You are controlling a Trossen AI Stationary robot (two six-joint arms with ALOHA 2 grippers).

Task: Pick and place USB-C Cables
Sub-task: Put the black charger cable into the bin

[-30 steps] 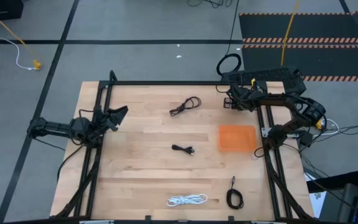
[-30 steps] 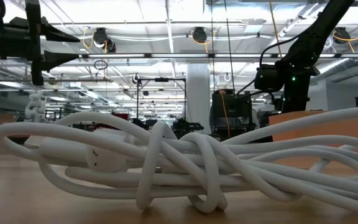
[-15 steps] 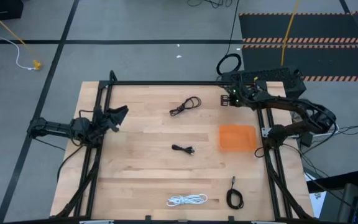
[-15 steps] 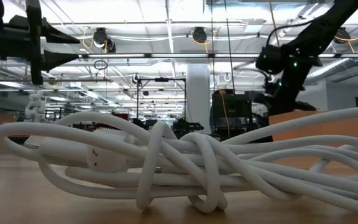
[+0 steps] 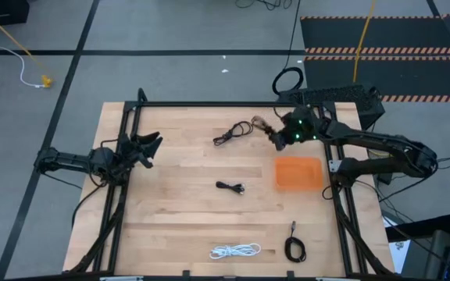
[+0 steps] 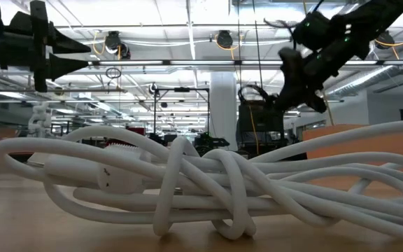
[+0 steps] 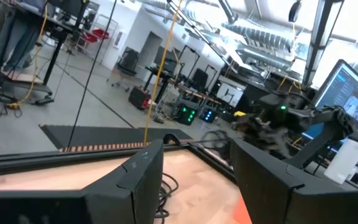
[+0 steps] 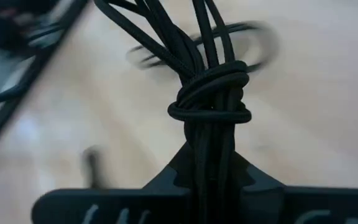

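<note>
My right gripper [image 5: 274, 137] hangs above the far part of the table, left of the orange tray [image 5: 298, 172], and is shut on a black USB-C cable bundle [image 8: 210, 93]. The low view shows that gripper [image 6: 290, 68] high up, with the cable's loops [image 6: 252, 93] beside it. On the wood lie a black coil [image 5: 233, 133], a small black cable [image 5: 230, 187], the white cable [image 5: 235, 250] and another black coil [image 5: 294, 247]. My left gripper [image 5: 145, 145] waits open at the table's left edge. My right gripper pinches the black cable bundle between its two fingers [image 8: 166, 180], just below the wrapped turns [image 8: 211, 112] that tie the strands together. The strands run along the fingers and fan out beyond the wrap. The bundle is lifted clear of the table.
The white cable [image 6: 187, 182] fills the low view's foreground. A large round black cord loop [image 5: 287, 80] lies beyond the far edge, near the right arm's base. The black frame rails [image 5: 209, 104] border the table. Bare wood lies between the cables.
My right gripper has swung from the table's far right corner toward the left, out over the wood, rising and tipping as it went. The black cable bundle has travelled with it, clear of the table. The other cables have stayed where they were.
</note>
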